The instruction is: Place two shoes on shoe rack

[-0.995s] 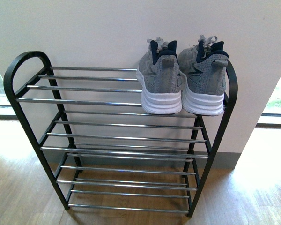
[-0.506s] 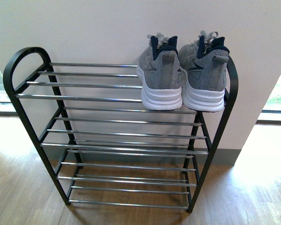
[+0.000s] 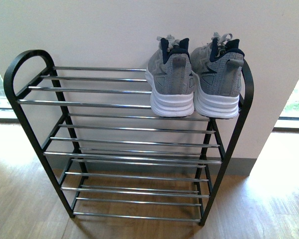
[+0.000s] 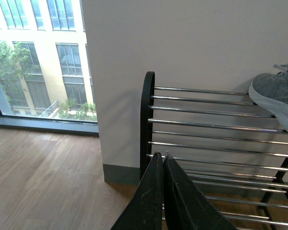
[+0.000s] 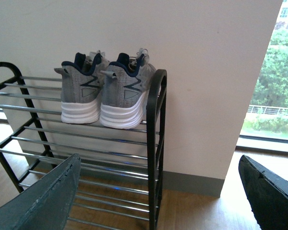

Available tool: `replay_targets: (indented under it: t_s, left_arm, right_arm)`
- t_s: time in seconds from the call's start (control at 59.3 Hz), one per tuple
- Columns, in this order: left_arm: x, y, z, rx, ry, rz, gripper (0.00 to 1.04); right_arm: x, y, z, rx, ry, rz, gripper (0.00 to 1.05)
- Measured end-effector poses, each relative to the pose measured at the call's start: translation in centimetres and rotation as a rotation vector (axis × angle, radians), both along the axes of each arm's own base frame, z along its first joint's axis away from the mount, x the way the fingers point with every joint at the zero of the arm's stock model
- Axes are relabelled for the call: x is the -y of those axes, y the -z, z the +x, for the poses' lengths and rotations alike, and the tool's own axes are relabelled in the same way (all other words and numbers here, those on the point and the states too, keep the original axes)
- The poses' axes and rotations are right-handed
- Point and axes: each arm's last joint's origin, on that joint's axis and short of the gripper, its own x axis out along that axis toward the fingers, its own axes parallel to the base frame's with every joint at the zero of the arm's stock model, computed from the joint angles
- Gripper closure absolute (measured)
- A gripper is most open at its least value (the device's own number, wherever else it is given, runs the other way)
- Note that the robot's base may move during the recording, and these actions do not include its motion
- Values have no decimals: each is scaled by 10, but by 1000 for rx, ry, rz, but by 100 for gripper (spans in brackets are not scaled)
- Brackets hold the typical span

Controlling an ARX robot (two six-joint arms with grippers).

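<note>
A black metal shoe rack (image 3: 12,74) with rounded top corners and shiny chrome bars stands on a pale wooden floor (image 3: 269,209) against a white wall (image 3: 89,30), seen from above in the front view. 2 grey knit sneakers with thick white soles and dark linings sit side by side on the top tier at its right end, heels towards the camera and toes at the wall. The inner sneaker (image 3: 172,82) touches the outer sneaker (image 3: 217,79), which sits just beside the rack's right end frame. Neither arm appears in this view.

Only the left wrist view shows the left gripper (image 4: 160,158). Its 2 dark fingers are pressed together with nothing between them, near the rack's left end. A large window (image 4: 38,57) onto buildings and trees is also visible there.

Only the right wrist view shows the right gripper (image 5: 158,163). Its fingers are spread wide and empty, well apart from both sneakers. This view also reveals dark triangular marks on the sneakers' sides.
</note>
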Motion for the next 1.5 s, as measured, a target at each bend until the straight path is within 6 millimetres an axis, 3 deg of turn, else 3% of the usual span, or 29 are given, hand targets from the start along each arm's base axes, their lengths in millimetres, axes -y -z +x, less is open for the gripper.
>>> replay_targets:
  t_s: [0.371,0.506,1.5]
  left_arm:
    - [0,0,0,0,0,0,29]
    - [0,0,0,0,-1,0,8]
    - [0,0,0,4,-3,3,9]
  right_arm:
    - [0,0,0,0,0,0,9]
    - [0,0,0,0,-2,0,9]
    - [0,1,0,-5,-6,4,9]
